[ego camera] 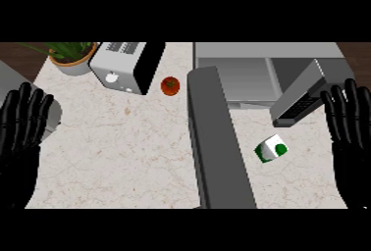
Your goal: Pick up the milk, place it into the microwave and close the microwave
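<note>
The milk (272, 149) is a small white and green carton standing on the counter right of the centre. Behind it the grey microwave (250, 63) stands with its door (217, 142) swung wide open toward me, the door's edge running down the middle of the view. My right hand (351, 132) is at the right edge, open with fingers up, to the right of the milk and apart from it. My left hand (20, 132) rests open at the left edge, fingers up. Neither hand holds anything.
A toaster (127, 66) stands at the back left, with a potted plant (72, 56) beside it. A red tomato (170, 86) lies between the toaster and the microwave door. A grey, dark-faced panel (304, 95) leans at the microwave's right side.
</note>
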`<state>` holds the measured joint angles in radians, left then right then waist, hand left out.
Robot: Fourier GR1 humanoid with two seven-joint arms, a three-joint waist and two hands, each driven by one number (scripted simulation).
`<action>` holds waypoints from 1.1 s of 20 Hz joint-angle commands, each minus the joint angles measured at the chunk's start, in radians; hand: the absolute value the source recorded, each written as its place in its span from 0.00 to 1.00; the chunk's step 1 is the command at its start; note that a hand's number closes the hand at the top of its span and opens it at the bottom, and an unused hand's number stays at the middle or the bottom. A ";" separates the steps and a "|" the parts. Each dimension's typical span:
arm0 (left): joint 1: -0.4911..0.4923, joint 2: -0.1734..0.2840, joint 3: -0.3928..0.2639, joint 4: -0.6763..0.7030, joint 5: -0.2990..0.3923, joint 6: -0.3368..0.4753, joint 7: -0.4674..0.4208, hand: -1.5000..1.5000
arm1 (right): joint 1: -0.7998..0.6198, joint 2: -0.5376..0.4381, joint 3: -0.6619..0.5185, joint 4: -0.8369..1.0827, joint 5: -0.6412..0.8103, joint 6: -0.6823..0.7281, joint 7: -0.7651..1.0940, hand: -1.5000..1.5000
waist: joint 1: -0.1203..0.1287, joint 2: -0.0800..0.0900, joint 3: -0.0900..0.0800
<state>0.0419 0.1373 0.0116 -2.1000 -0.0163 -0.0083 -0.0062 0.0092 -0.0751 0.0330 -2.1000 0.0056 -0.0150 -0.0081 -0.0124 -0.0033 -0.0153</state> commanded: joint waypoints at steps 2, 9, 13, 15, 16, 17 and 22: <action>-0.012 -0.041 -0.030 0.013 -0.045 0.017 -0.043 0.00 | 0.058 -0.011 0.009 -0.057 0.033 0.014 0.014 0.00 | 0.010 0.002 0.015; 0.060 -0.135 -0.179 0.141 0.015 0.116 -0.043 0.00 | 0.187 -0.005 0.003 -0.043 -0.070 0.083 -0.005 0.00 | -0.001 0.003 0.014; 0.096 -0.136 -0.313 0.208 -0.031 0.238 -0.162 0.00 | 0.311 -0.006 -0.031 -0.008 -0.106 0.129 -0.114 0.00 | 0.005 0.003 0.015; 0.129 -0.137 -0.353 0.098 -0.040 0.263 -0.090 0.00 | 0.397 0.000 -0.001 -0.066 -0.072 0.144 -0.139 0.00 | 0.008 0.001 0.015; 0.171 -0.137 -0.436 0.182 -0.052 0.326 -0.203 0.00 | 0.402 0.018 0.023 -0.029 -0.064 0.142 -0.161 0.00 | 0.007 0.001 0.015; 0.086 -0.137 -0.472 0.178 -0.066 0.389 -0.122 0.00 | 0.437 0.024 0.033 0.032 -0.032 0.159 -0.256 0.00 | 0.003 0.002 0.016; 0.164 -0.137 -0.581 0.216 -0.074 0.446 -0.232 0.00 | 0.503 -0.006 -0.022 0.050 -0.045 0.191 -0.287 0.00 | 0.007 0.002 0.015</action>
<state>0.1787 0.0026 -0.4559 -1.9087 -0.0751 0.3517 -0.1955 0.4654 -0.0670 0.0327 -2.0854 -0.0439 0.1461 -0.2401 -0.0068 -0.0017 0.0001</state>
